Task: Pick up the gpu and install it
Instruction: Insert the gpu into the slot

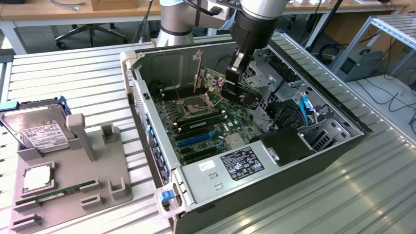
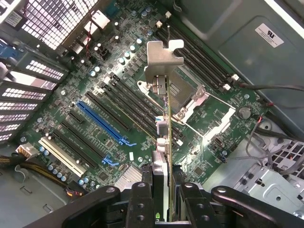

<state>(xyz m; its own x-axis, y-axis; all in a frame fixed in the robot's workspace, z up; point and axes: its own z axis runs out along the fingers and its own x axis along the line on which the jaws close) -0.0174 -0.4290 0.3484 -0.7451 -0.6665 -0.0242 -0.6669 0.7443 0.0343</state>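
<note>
Clamping the gpu [image 2: 164,61] edge-on above the motherboard [image 2: 90,92], pincer [image 2: 162,187] closed on its sides.

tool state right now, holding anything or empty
Tool: closed on the thin flat black card with a silver metal end bracket, held edge-on above the green motherboard.
</note>
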